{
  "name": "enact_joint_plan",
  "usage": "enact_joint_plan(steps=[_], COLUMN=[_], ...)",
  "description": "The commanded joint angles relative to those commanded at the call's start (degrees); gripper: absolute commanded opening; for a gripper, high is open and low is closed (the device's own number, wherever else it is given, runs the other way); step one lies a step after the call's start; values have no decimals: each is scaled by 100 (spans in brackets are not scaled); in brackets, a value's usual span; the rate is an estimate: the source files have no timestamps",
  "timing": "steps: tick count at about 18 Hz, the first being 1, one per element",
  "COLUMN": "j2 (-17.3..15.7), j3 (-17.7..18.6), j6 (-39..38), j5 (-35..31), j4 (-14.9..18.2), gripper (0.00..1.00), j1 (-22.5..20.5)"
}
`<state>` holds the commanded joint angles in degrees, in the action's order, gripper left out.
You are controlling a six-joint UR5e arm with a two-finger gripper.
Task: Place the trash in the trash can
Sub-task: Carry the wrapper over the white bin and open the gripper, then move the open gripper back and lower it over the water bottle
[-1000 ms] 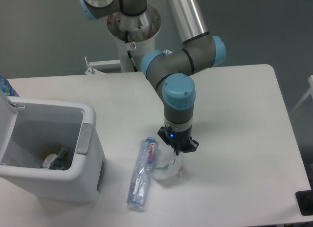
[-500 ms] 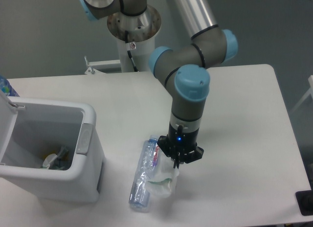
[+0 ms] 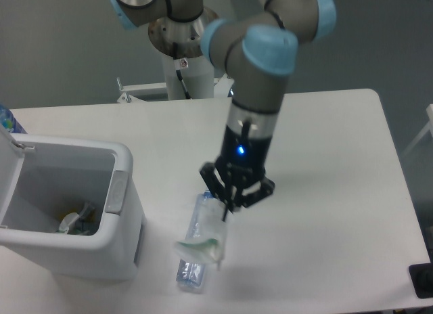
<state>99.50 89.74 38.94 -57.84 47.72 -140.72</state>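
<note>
My gripper (image 3: 226, 212) is shut on the crumpled whitish-clear wrapper (image 3: 205, 243), which hangs below the fingers, lifted off the table. Beneath it, partly covered by the wrapper, lies the crushed clear bottle (image 3: 195, 260) with its red-lettered label. The white trash can (image 3: 67, 206) stands at the left with its lid swung open. A few discarded items show at its bottom. The gripper is to the right of the can, about a hand's width from its near corner.
A dark blue bottle top (image 3: 8, 119) peeks in at the left edge behind the can's lid. The arm's base (image 3: 184, 40) stands at the back of the table. A black object (image 3: 422, 280) sits at the lower right corner.
The gripper has risen and shifted left with the wrapper, which was resting on the table beside the bottle a second ago. The bottle stays in place.
</note>
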Motion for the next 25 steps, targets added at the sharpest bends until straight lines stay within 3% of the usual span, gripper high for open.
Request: enact_joint_plan(steps=[5,12,13,14,15,16,22,25], j2=[-273,-379,-388,-388,-388,-379,-309,50], j3=[-53,105,158,193,219,220,106,-289], j6=[-97,-756,-748,-739,-687,-686,-677,-686], j5=[220,256,256,256,247,238,238,107], j4=[0,0,0,0,-9,-9,-9,0], gripper=[0,0,5,32,84,100,100,100], j1=[377,931,1010,1081,1142,1160,1178,1099])
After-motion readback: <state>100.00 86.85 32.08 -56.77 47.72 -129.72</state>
